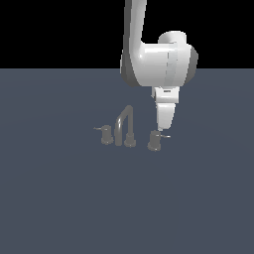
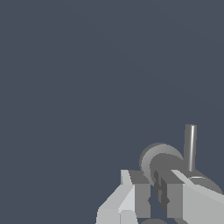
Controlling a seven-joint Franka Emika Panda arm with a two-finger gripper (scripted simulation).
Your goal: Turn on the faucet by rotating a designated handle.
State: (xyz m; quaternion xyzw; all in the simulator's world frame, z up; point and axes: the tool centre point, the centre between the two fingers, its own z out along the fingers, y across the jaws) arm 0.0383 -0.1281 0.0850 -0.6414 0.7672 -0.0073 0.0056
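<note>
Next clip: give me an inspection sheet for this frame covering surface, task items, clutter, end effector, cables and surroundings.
Surface: flat dark blue-grey floor, bare apart from the faucet set.
Task items: faucet with arched spout in the middle; handle at the exterior view's right, its lever pin pointing right with a bright tip; second knob at the exterior view's left, dull lever.
Clutter: nothing seen.
End effector: end effector low over the handle, fingers close together; contact with the lever cannot be told.
Cables: nothing seen.
Surroundings: black background above the floor.
</note>
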